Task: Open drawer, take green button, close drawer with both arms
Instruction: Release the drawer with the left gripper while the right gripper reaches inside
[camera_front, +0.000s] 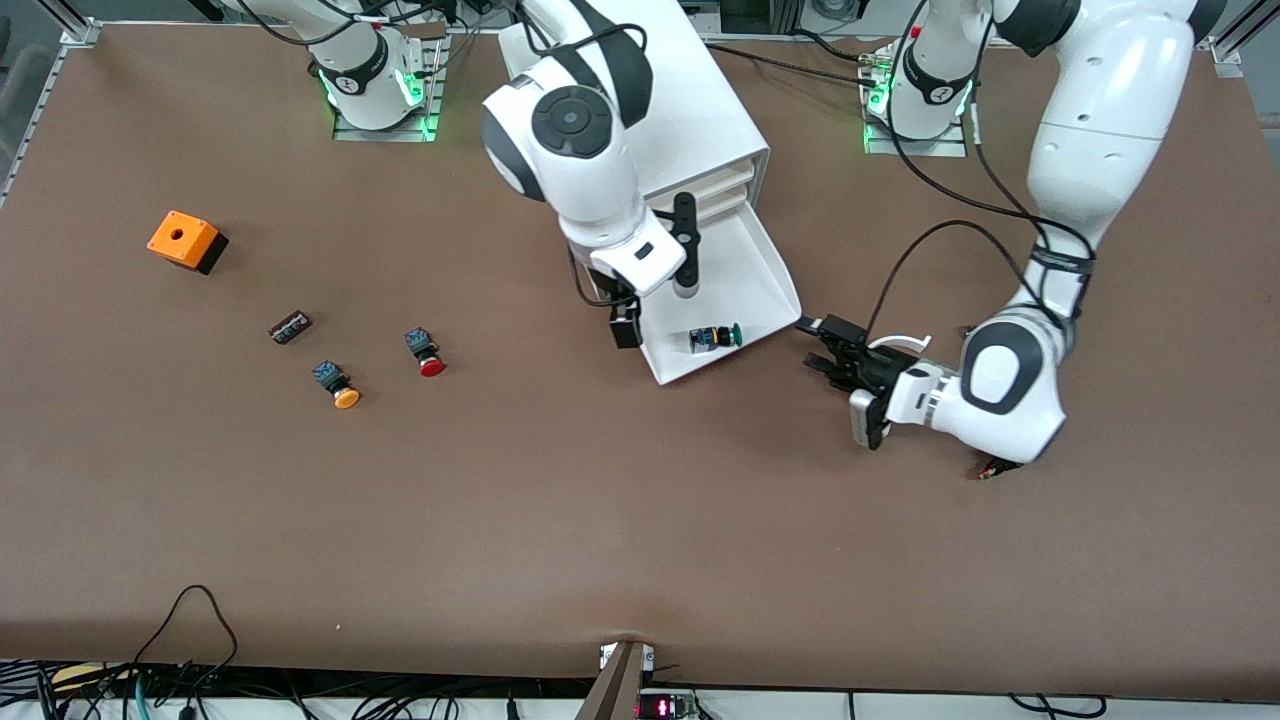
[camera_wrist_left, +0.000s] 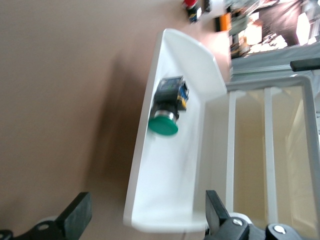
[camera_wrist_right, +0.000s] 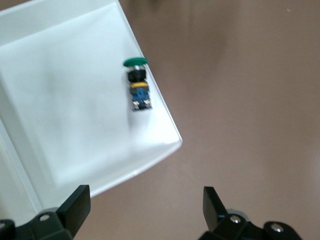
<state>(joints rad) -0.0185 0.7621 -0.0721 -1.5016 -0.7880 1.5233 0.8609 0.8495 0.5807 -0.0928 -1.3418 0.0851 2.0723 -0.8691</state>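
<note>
The white cabinet (camera_front: 690, 120) stands at the table's back middle. Its lowest drawer (camera_front: 745, 265) is pulled out. The green-capped button (camera_front: 715, 338) lies on its side in the drawer by the front wall. My right gripper (camera_front: 627, 328) is open and empty, over the drawer's front corner toward the right arm's end. My left gripper (camera_front: 818, 347) is open and empty, low beside the drawer's front corner at the left arm's end. The left wrist view shows the drawer (camera_wrist_left: 165, 190), the button (camera_wrist_left: 167, 107) and my open gripper (camera_wrist_left: 145, 220). The right wrist view shows the drawer (camera_wrist_right: 65, 100), the button (camera_wrist_right: 138, 85) and my open gripper (camera_wrist_right: 145, 210).
Toward the right arm's end lie an orange box (camera_front: 186, 241), a small dark block (camera_front: 290, 327), an orange-capped button (camera_front: 336, 385) and a red-capped button (camera_front: 426, 353). Cables hang at the table's front edge (camera_front: 190, 620).
</note>
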